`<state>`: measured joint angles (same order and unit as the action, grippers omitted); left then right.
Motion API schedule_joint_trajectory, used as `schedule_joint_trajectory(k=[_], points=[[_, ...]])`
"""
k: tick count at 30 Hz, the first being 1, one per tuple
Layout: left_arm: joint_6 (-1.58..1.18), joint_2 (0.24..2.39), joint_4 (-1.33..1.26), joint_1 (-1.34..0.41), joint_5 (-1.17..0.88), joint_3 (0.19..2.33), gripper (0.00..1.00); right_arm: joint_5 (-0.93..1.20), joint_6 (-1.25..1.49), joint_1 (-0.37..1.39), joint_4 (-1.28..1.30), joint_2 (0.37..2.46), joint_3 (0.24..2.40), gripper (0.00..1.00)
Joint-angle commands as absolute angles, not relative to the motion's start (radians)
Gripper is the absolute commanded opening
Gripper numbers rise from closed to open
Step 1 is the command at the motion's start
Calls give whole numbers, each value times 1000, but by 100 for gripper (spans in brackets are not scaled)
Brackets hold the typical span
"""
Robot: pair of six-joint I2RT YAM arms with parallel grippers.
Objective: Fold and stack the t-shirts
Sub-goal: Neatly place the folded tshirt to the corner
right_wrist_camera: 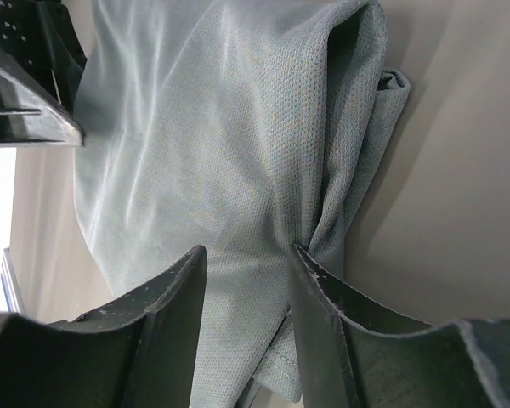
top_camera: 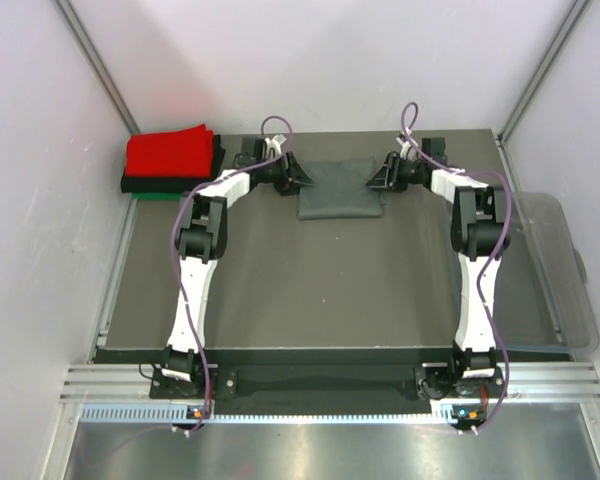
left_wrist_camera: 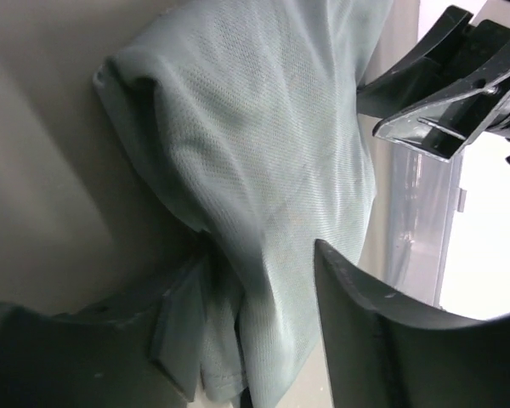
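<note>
Dark grey t-shirt (top_camera: 340, 188) lies folded into a compact rectangle at upper centre of the worktop (top_camera: 320, 290). Left claw (top_camera: 296, 178) and right claw (top_camera: 383, 177) sit part-open astride its side edges, cloth between the fingers. Whether they grip cannot be told. Judged remaining: placing it on the stack topped by the red t-shirt (top_camera: 170, 152), upper left.

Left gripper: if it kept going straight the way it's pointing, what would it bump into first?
The grey shirt. Its edge lies right between the left gripper fingers, so there is no room to travel. Past the shirt, the right gripper faces it, though depth is hard to judge.
</note>
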<state>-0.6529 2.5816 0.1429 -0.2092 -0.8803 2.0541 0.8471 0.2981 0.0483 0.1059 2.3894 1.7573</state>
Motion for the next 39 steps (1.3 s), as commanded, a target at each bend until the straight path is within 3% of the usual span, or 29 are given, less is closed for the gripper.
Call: schedule_joint_trajectory(k=[1, 5, 7, 10, 11, 26, 39], points=[[-693, 2632, 114, -227, -887, 2065, 54, 830, 287, 54, 115, 2413, 1805, 44], [-761, 2645, 43, -232, -919, 2062, 40, 831, 291, 55, 112, 2416, 1812, 44], [-785, 2649, 12, -233, -922, 2059, 24, 834, 288, 58, 113, 2416, 1813, 43], [-770, 2632, 20, -232, -917, 2066, 10, 819, 244, 57, 169, 2378, 1841, 41], [-758, 2622, 32, -230, -910, 2066, 1, 810, 223, 57, 181, 2350, 1830, 41], [-97, 2345, 656, -177, -569, 2216, 0, 729, -198, 55, 322, 1550, 1243, 44], [181, 2257, 943, -132, -137, 2361, 0, 707, -219, 54, 282, 1247, 968, 44]])
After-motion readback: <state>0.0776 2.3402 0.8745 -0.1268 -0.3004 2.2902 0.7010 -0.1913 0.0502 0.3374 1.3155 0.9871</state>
